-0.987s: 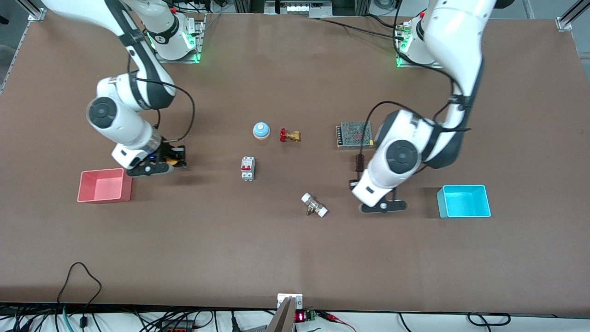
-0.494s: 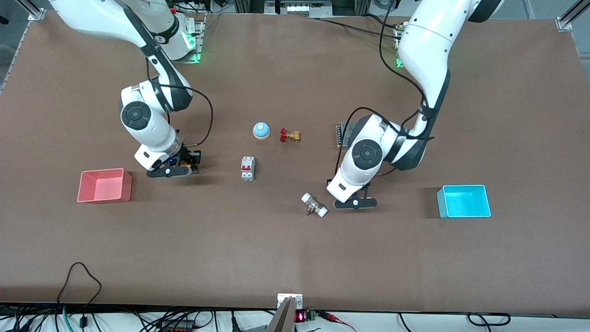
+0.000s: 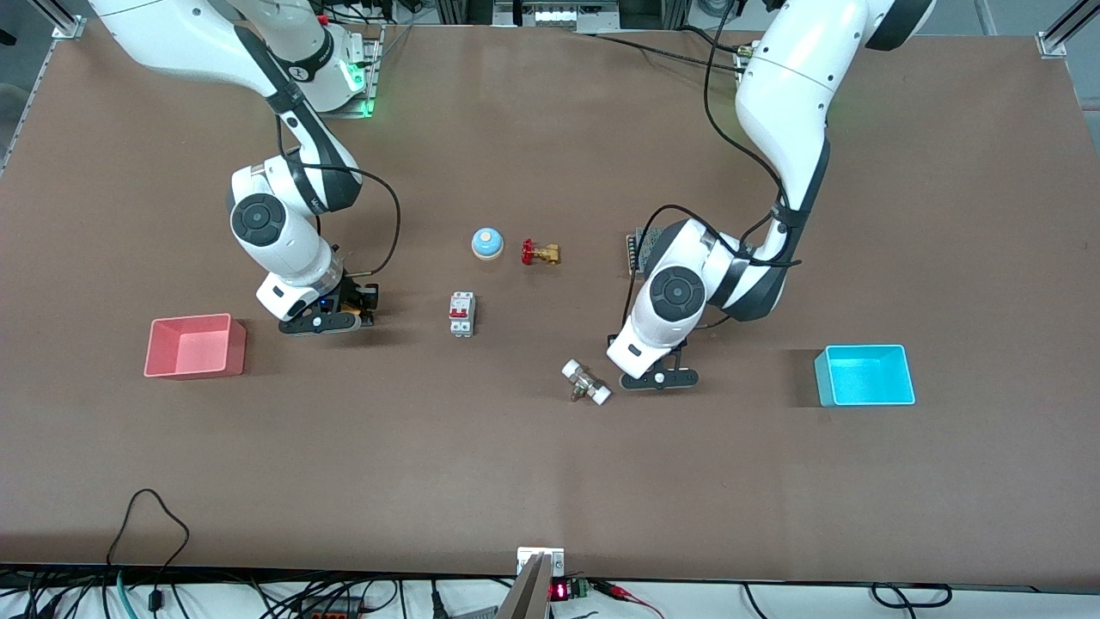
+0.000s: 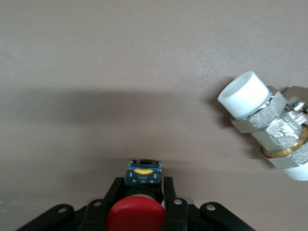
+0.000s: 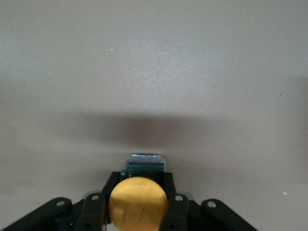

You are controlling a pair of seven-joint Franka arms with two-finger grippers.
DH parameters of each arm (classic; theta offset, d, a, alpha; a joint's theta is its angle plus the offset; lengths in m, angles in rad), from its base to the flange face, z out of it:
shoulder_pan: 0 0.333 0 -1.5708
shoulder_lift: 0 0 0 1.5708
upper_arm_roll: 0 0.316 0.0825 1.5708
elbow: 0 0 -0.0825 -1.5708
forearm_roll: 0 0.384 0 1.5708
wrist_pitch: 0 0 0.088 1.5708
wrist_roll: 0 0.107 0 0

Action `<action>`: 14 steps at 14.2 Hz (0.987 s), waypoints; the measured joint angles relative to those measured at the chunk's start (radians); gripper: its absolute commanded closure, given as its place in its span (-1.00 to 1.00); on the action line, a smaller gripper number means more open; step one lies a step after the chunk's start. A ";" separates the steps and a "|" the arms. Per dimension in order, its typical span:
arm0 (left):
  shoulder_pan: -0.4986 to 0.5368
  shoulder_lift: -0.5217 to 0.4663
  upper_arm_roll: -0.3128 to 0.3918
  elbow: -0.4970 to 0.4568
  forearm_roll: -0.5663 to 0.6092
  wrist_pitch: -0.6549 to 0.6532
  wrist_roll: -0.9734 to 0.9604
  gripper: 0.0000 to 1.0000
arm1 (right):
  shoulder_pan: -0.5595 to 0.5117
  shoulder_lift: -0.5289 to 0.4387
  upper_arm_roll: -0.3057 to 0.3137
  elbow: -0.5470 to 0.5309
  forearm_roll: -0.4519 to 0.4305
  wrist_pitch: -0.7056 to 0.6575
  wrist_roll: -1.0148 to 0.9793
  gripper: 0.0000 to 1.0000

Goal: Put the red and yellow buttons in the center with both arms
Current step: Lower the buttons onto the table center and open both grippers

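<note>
Left claw [image 4: 140, 219] clamps red button [image 4: 135, 216], right claw [image 5: 138, 204] clamps yellow button [image 5: 138, 199]; both low over bench [image 3: 550, 464], centre lies between them.

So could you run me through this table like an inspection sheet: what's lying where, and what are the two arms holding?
Surface: brown tabletop, flat and matte.
Job's things: red button held in the left gripper; yellow button held in the right gripper.
Clutter: blue bell beside brass valve; circuit breaker nearer the camera; white-capped fitting beside the left gripper; mesh-topped box partly hidden by the left arm; pink tray and cyan tray at the table's ends.
Grippers: both jaws shut on their buttons, low over bare tabletop.
Cables: black cables loop along both arms; more along the table's edges.
Surroundings: metal framing at the corners.
</note>
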 measured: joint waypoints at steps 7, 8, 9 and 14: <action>0.000 0.000 0.003 0.015 0.000 0.000 0.000 -1.00 | 0.000 0.003 -0.001 0.004 0.000 0.006 0.000 -1.00; 0.000 -0.005 0.005 0.024 0.000 -0.002 0.001 -1.00 | -0.001 0.002 -0.002 0.009 0.000 0.006 0.002 -1.00; 0.000 -0.015 0.009 0.034 0.000 -0.018 0.003 -1.00 | -0.004 -0.002 -0.005 0.024 0.000 -0.004 0.003 -1.00; 0.020 -0.147 0.044 0.063 0.015 -0.163 0.159 -1.00 | -0.032 -0.094 -0.013 0.237 0.060 -0.360 0.005 -1.00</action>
